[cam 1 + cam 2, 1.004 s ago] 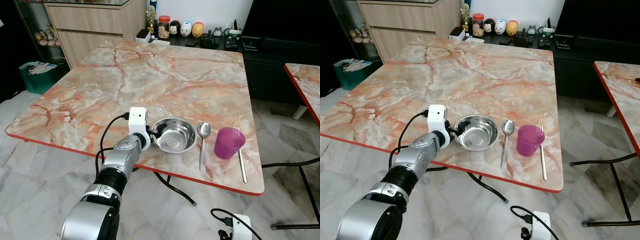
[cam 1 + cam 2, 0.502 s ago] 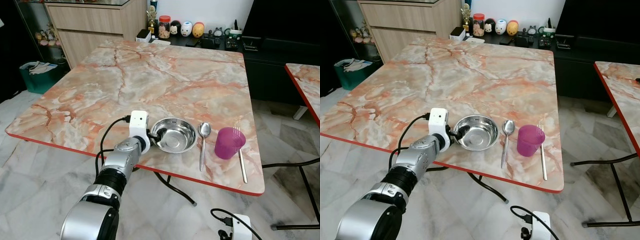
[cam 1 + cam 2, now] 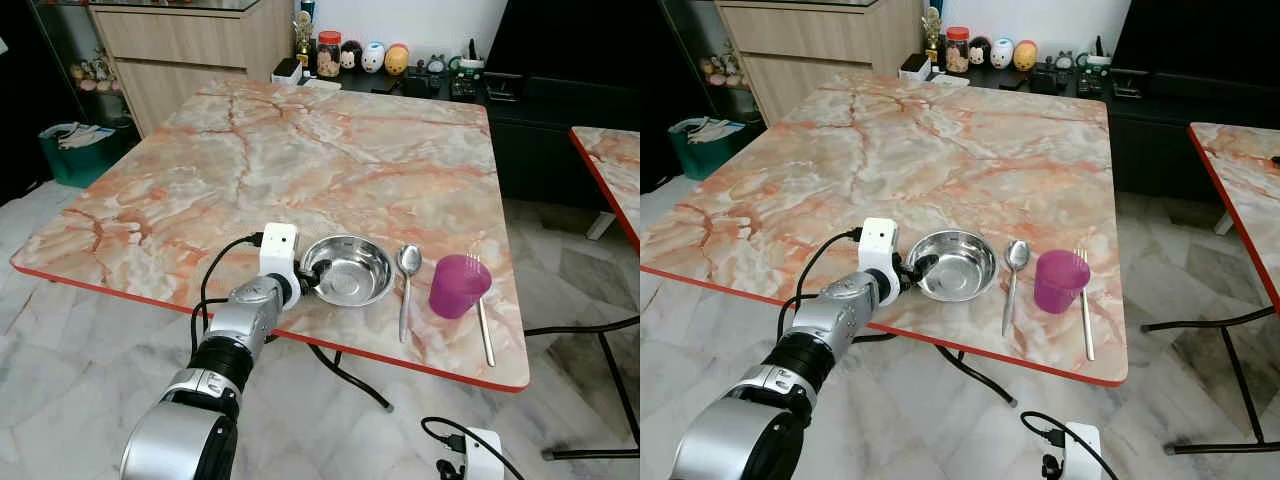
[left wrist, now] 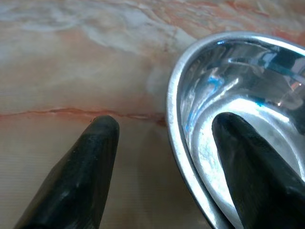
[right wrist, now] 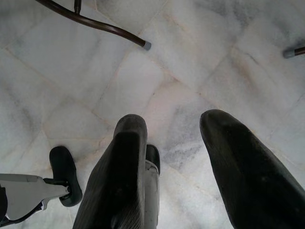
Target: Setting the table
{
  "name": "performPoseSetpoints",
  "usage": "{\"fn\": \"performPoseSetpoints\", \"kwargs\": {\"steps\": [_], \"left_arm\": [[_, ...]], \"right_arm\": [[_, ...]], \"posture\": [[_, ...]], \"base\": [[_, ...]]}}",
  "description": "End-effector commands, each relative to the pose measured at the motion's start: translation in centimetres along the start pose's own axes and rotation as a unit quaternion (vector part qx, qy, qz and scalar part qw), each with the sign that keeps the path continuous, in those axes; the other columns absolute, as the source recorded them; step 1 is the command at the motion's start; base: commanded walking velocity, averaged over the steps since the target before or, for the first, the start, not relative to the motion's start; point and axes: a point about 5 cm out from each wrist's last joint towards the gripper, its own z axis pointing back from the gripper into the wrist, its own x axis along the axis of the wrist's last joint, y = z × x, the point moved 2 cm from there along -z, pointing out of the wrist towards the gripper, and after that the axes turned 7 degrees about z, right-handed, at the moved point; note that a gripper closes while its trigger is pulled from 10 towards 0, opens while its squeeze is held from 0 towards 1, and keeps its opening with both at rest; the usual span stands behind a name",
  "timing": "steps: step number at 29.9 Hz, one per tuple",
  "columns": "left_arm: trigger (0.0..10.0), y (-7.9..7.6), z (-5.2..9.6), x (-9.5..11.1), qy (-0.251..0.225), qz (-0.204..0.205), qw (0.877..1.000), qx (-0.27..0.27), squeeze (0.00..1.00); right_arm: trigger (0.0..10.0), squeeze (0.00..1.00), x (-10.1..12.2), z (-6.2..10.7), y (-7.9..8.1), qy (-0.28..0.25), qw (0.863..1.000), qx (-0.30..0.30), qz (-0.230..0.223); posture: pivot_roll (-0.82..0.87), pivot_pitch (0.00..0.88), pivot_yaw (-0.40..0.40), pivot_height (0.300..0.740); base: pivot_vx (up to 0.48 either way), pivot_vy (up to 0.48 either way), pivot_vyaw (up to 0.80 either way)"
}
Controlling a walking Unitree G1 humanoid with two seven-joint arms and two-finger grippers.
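A steel bowl (image 3: 350, 272) stands near the front edge of the marble table (image 3: 300, 150). To its right lie a spoon (image 3: 406, 285), a purple cup (image 3: 458, 285) and a fork (image 3: 483, 322). My left gripper (image 3: 307, 275) is at the bowl's left rim. In the left wrist view the gripper (image 4: 164, 121) is open and straddles the rim of the bowl (image 4: 248, 90): one finger (image 4: 252, 162) is inside, the other finger (image 4: 86, 167) rests outside on the tabletop, a gap from the rim. My right gripper (image 5: 174, 121) hangs open over the floor.
A dark sideboard (image 3: 440, 85) with jars and figurines runs behind the table. A wooden cabinet (image 3: 180, 50) and a green bin (image 3: 72, 152) stand at the back left. A second marble table (image 3: 612, 165) is at the right. Table legs (image 5: 90, 21) stand on the tiled floor.
My left gripper has edged slightly closer onto the bowl's rim. The bowl, spoon, cup and fork have stayed in place.
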Motion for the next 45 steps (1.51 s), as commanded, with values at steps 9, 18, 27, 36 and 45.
{"fn": "performPoseSetpoints", "kwargs": {"steps": [9,18,27,36,45], "left_arm": [[0.0,0.0,0.0,-0.2,0.014,-0.016,1.000,-0.001,0.00],[0.0,0.1,0.1,-0.3,0.015,-0.016,1.000,0.002,0.00],[0.0,0.2,0.2,-0.4,0.014,-0.016,1.000,0.003,0.00],[0.0,0.4,0.4,-0.3,-0.004,0.000,1.000,-0.005,0.00],[0.0,2.1,1.3,-0.6,-0.020,0.033,0.999,0.008,0.00]], "right_arm": [[10.0,0.00,-0.3,0.1,0.0,0.006,1.000,-0.003,-0.007],[10.0,0.00,-0.4,0.1,0.0,0.007,1.000,-0.002,-0.005],[10.0,0.00,-0.4,0.1,0.0,0.007,1.000,-0.002,-0.004],[10.0,0.00,-0.5,0.1,-0.1,0.007,1.000,-0.003,-0.005],[10.0,0.00,-0.5,0.1,-0.1,0.007,1.000,-0.002,-0.003]], "posture": [[0.05,0.000,-0.014,0.711],[0.06,0.000,-0.017,0.711],[0.06,0.000,-0.019,0.711],[0.06,0.000,-0.017,0.711],[0.07,0.000,-0.025,0.711]], "base": [[0.000,0.000,0.00],[0.000,0.000,0.00],[0.000,0.000,0.00],[0.000,0.000,0.00],[0.000,0.000,0.00]]}}
